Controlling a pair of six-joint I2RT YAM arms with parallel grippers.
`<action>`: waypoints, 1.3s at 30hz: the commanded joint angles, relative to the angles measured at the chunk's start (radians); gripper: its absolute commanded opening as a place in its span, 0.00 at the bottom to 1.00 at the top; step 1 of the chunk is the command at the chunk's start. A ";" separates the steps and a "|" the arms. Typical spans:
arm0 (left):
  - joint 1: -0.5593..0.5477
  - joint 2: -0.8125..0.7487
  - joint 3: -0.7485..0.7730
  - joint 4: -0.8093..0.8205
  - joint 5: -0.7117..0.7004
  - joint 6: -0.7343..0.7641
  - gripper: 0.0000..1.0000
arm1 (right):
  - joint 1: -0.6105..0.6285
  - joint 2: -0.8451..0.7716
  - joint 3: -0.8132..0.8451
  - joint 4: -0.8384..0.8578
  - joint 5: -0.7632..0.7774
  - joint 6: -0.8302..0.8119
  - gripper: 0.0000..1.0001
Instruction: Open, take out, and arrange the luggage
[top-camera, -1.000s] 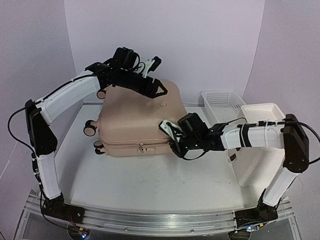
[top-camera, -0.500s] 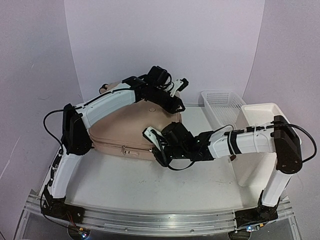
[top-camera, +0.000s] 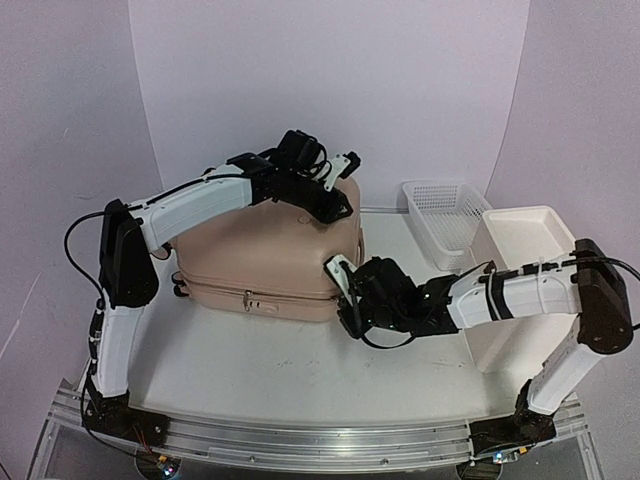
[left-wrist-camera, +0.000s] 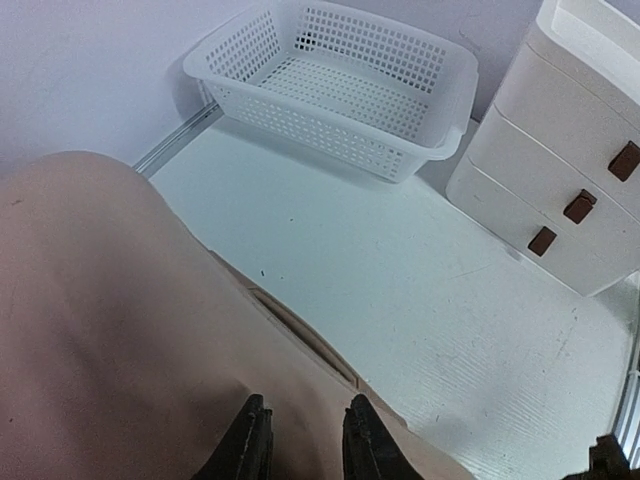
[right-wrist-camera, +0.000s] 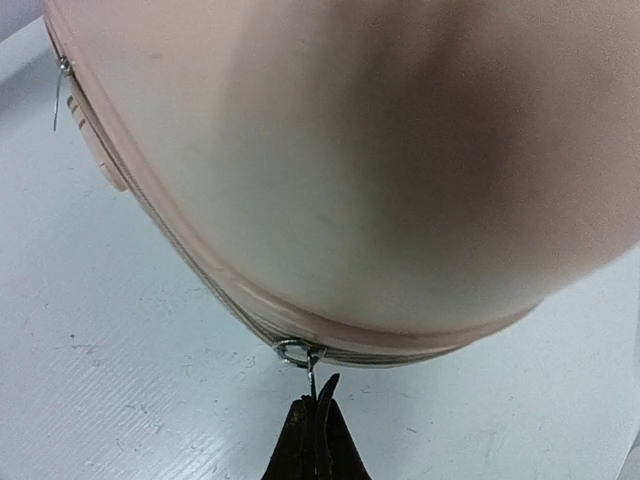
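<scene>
**Right gripper** (right-wrist-camera: 318, 392): the jaws are pressed together on the thin metal zipper pull (right-wrist-camera: 312, 378), which hangs from a small ring (right-wrist-camera: 297, 352) on the zipper seam at the luggage's (right-wrist-camera: 350, 150) near right corner. In the overhead view the right gripper (top-camera: 345, 290) sits just beside that corner. Its arm runs away from the luggage to the right, low above the table (top-camera: 300, 370).

**Left gripper** (left-wrist-camera: 305, 447): the two dark fingertips (left-wrist-camera: 250, 440) stand a narrow gap apart. They are poised on or just over the pink shell of the luggage (left-wrist-camera: 100, 330), and nothing shows between them. From overhead, the left gripper (top-camera: 335, 203) is over the luggage's far right corner, and its arm crosses above the lid from the left.

**Luggage** (top-camera: 270, 250): it lies flat on the table with the seam unzipped along its near edge, from the lock to the right corner.

**Surroundings:** a white mesh basket (left-wrist-camera: 320, 135) stands on the table to the right of the luggage, towards the back. A white drawer cabinet (left-wrist-camera: 560, 170) with brown handles stands further right of the luggage, nearer than the basket.
</scene>
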 joint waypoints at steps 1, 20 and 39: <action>0.044 -0.010 -0.129 -0.197 -0.078 -0.006 0.26 | -0.142 -0.109 -0.085 0.070 0.073 0.024 0.00; 0.052 -0.185 -0.409 -0.129 -0.075 -0.017 0.26 | -0.487 0.219 0.287 0.194 -0.485 -0.266 0.00; 0.061 -0.391 -0.259 -0.209 0.009 -0.023 0.70 | 0.106 0.160 0.162 0.380 -0.336 -0.054 0.00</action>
